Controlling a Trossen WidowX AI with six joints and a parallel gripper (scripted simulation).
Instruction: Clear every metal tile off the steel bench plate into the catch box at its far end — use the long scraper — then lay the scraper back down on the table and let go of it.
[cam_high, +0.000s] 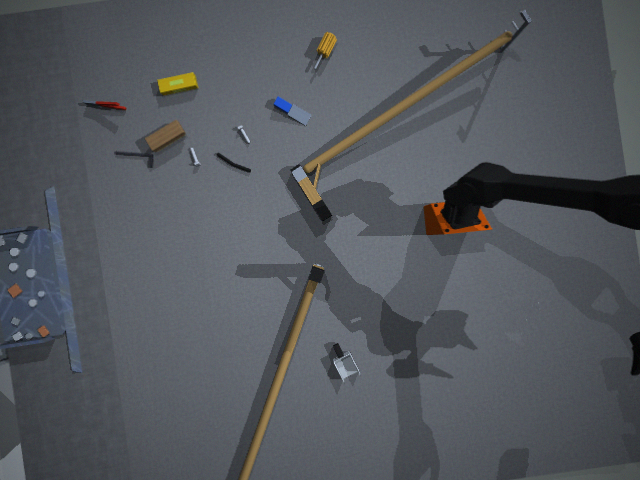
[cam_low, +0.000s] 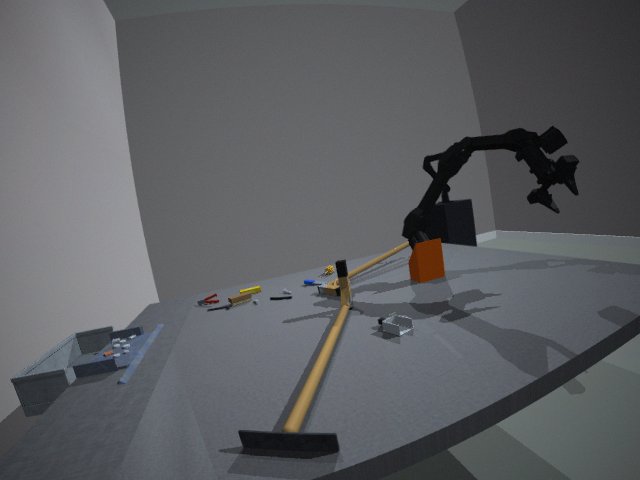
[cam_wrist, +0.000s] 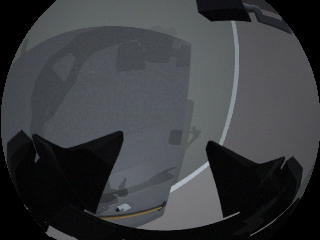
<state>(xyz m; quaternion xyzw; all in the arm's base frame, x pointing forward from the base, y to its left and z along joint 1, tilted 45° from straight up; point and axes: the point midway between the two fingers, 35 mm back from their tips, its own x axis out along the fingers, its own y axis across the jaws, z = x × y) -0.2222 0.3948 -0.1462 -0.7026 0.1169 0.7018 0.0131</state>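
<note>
The long scraper (cam_high: 284, 361) (cam_low: 315, 372) lies flat on the table, a wooden pole with a wide dark blade (cam_low: 288, 441) at the near table edge. The steel bench plate (cam_high: 49, 268) (cam_low: 139, 338) sits at the far left. Several small grey and orange metal tiles (cam_high: 31, 272) (cam_low: 121, 343) are scattered on it. The grey catch box (cam_low: 46, 372) adjoins the plate's end. My gripper (cam_low: 555, 193) (cam_wrist: 167, 142) hangs high in the air beyond the right side of the table, far from the scraper. It is open and nothing is between its fingers.
A second long wooden-handled tool (cam_high: 408, 98) lies at the back, with a block head (cam_high: 310, 193) near the orange arm base (cam_high: 457, 219) (cam_low: 426, 260). Small clutter lies at the back left: a yellow block (cam_high: 177, 82), a wood block (cam_high: 164, 135), red pliers (cam_high: 105, 104). A white bracket (cam_high: 345, 364) lies mid-table.
</note>
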